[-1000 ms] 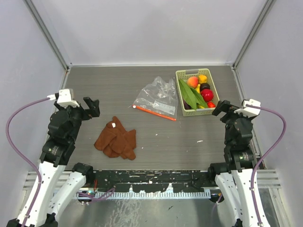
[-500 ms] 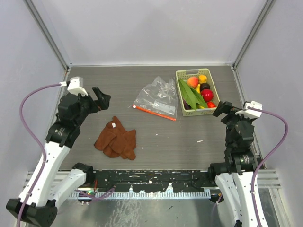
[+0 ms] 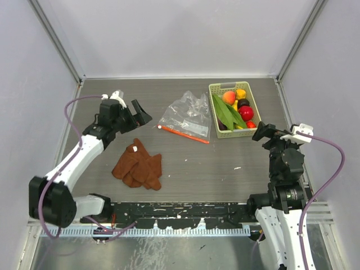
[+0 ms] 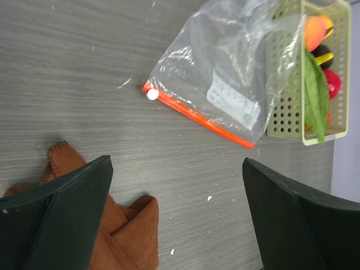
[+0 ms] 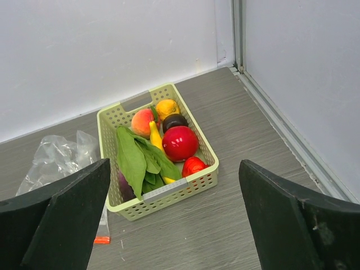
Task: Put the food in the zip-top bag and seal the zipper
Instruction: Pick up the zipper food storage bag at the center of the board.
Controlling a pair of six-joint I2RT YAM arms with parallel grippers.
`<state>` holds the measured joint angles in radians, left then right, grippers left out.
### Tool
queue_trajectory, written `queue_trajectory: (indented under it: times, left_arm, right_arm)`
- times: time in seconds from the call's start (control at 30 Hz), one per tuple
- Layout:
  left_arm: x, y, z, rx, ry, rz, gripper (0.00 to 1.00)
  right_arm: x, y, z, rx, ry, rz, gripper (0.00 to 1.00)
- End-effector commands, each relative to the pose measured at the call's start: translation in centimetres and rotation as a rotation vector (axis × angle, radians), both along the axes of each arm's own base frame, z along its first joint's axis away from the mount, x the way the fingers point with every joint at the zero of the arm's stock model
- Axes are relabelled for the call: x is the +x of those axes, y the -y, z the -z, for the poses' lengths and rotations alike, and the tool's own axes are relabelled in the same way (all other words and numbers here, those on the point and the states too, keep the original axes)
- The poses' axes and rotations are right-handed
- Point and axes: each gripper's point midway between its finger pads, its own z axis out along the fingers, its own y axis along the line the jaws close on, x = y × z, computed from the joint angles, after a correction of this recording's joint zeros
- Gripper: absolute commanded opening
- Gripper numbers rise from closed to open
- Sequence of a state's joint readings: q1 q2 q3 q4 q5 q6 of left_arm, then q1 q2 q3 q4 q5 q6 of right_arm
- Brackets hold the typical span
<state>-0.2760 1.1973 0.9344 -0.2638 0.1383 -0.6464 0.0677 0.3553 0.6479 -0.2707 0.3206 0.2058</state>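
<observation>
Zip-top bag (image 3: 188, 115) is lying flat mid-desk (image 3: 112, 95), ahead-right of the left end effector (image 4: 175, 163), zipper (image 3: 183, 134) facing the arms. Food (image 5: 163, 138) is sitting in the pale green basket (image 3: 232, 85) just beside the bag, ahead of the right end effector (image 5: 174, 163). Rust-brown cloth (image 3: 138, 166) is lying near the left end effector. Both are hovering spread wide, gripping nothing.

I see a rust-brown cloth (image 3: 138, 164) lying crumpled on the grey wood-grain bench (image 3: 225, 163), toward its near left, a small white tag on its far edge. A pale green slotted basket (image 3: 229, 85) sits far right, well apart from the cloth.
</observation>
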Motion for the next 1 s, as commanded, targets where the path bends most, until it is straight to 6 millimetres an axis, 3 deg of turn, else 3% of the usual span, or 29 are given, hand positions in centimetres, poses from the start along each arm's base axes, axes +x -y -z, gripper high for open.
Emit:
queue_trajectory:
  times: [0.0,0.3,0.53,0.77,0.97]
  left_arm:
    - [2.5,2.5,0.4,-0.076,-0.017,0.050,0.99]
    - [7.1,4.9,5.9,0.013,-0.138,0.175,0.94]
    - [10.4,6.6,8.4,0.053,-0.181,0.272,0.93]
    - [11.5,8.4,12.0,0.027,-0.251,0.378,0.88]
    - [10.9,9.5,13.9,-0.023,-0.306,0.440,0.74]
  right_arm:
    - [0.0,-0.4,-1.6,0.020,0.060,-0.021,1.00]
    - [0.0,-0.6,-1.6,0.019,0.057,-0.036,1.00]
    - [-0.1,-0.7,-1.6,0.018,0.055,-0.042,1.00]
    - [0.0,-0.9,-1.5,0.017,0.051,-0.048,1.00]
    - [0.0,-0.8,-1.3,0.016,0.044,-0.046,1.00]
